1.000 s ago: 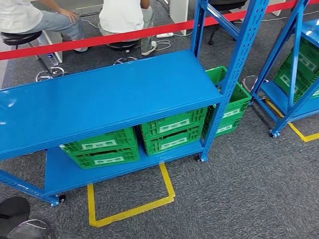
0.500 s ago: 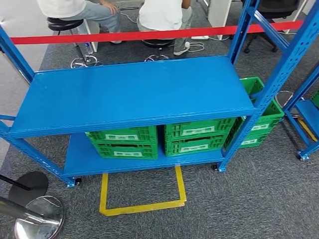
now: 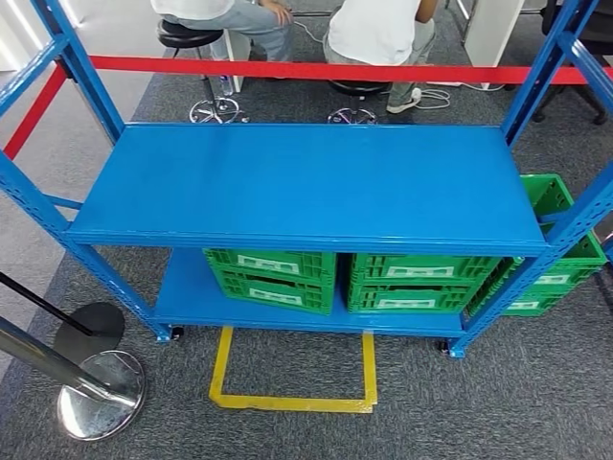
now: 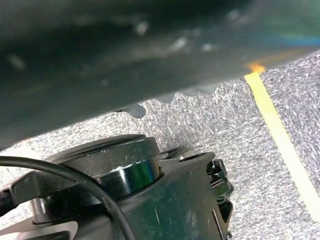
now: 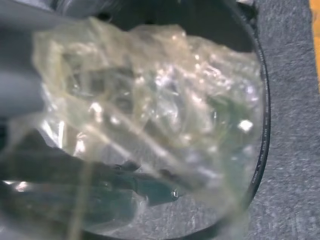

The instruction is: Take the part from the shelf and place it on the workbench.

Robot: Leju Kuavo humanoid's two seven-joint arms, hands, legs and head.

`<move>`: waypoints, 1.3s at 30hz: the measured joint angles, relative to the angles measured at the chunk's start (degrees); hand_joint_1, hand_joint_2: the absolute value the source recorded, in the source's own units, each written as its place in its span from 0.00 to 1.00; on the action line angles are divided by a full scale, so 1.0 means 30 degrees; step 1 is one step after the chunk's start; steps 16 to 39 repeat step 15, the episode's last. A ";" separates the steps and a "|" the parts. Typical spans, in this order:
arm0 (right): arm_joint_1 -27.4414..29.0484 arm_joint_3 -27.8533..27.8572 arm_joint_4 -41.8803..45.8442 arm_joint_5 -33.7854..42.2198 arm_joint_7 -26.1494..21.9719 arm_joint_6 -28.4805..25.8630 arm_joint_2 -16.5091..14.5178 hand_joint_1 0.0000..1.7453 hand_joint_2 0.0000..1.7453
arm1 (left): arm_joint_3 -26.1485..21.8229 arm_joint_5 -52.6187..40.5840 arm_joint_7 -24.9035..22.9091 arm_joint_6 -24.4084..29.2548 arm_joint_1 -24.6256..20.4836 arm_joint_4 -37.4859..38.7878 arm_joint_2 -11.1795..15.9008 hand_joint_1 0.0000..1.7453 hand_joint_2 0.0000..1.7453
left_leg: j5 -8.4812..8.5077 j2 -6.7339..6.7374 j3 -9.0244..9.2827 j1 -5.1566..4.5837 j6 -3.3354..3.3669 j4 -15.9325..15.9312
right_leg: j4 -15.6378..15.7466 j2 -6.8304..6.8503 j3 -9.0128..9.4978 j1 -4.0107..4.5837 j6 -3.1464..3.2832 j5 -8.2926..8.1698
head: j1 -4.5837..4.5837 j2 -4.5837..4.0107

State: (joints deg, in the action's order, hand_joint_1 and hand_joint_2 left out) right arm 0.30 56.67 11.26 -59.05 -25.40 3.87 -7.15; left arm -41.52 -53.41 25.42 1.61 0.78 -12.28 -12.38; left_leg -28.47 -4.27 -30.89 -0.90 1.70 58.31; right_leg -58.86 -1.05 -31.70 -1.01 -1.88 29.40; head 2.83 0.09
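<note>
Three stacks of green crates (image 3: 271, 278) sit low under the blue rack, one (image 3: 560, 264) at its far right end. Yellow floor tape (image 3: 293, 401) marks the grey carpet (image 3: 469, 412). Two people (image 3: 379, 29) sit on stools beyond a red barrier strip (image 3: 326, 71). A chrome post base (image 3: 100, 407) stands near left.

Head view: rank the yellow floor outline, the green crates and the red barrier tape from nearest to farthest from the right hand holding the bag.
The right hand, gripping the bag, hangs low at the robot's side, so likely:
1. yellow outline, just ahead.
2. green crates, on the bottom shelf.
3. red tape, farthest back.
</note>
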 joint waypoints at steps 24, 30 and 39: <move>0.0018 0.0007 0.0010 0.0244 0.0297 0.0117 0.0012 0.00 1.00 | 0.0117 -0.0054 0.0228 -0.0030 -0.0009 0.0000 0.0048 0.00 1.00 | -0.0009 0.0056 0.0119 0.0080 -0.0349 -0.0271 | -0.0005 -0.0058 0.0028 0.0142 0.0325 0.0127 | 0.0001 0.0000; 0.0018 0.0007 0.0010 0.0244 0.0297 0.0117 0.0012 0.00 1.00 | 0.0117 -0.0054 0.0228 -0.0030 -0.0009 0.0000 0.0048 0.00 1.00 | -0.0009 0.0056 0.0119 0.0080 -0.0349 -0.0271 | -0.0005 -0.0058 0.0028 0.0142 0.0325 0.0127 | 0.0001 0.0000; 0.0018 0.0007 0.0010 0.0244 0.0297 0.0117 0.0012 0.00 1.00 | 0.0117 -0.0054 0.0228 -0.0030 -0.0009 0.0000 0.0048 0.00 1.00 | -0.0009 0.0056 0.0119 0.0080 -0.0349 -0.0271 | -0.0005 -0.0058 0.0028 0.0142 0.0325 0.0127 | 0.0001 0.0000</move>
